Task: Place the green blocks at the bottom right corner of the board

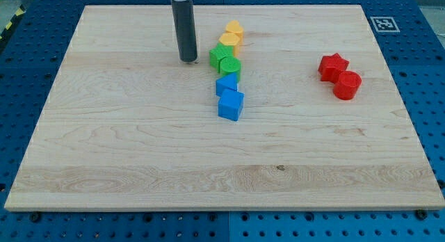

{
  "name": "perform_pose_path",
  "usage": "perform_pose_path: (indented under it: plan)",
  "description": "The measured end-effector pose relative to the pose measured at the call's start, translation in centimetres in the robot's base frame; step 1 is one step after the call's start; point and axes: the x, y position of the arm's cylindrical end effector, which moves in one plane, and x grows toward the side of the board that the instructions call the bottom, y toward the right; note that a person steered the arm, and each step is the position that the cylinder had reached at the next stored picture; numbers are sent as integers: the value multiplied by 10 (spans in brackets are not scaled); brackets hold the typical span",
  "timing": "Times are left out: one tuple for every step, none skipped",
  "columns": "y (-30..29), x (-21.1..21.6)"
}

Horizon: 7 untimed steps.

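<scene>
Two green blocks stand touching near the board's top middle: a green star-shaped block [220, 55] and a green round block [230, 68] just below and right of it. My tip [188, 60] rests on the board a short way to the left of the upper green block, with a small gap between them. The rod rises straight up out of the view's top. The two green blocks sit in the middle of a slanted column of touching blocks.
Two yellow blocks [233, 30] [229, 42] lie just above the green ones. A blue triangular block [226, 85] and a blue cube [231, 104] lie just below. A red star [333, 66] and a red round block [347, 85] sit at the right. The wooden board [139, 158] lies on a blue perforated table.
</scene>
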Motion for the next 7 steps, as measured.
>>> perform_pose_path:
  plan:
    - [13,0]
    - [49,6]
    - [54,28]
    - [72,42]
    - [84,43]
    - [84,43]
    - [82,42]
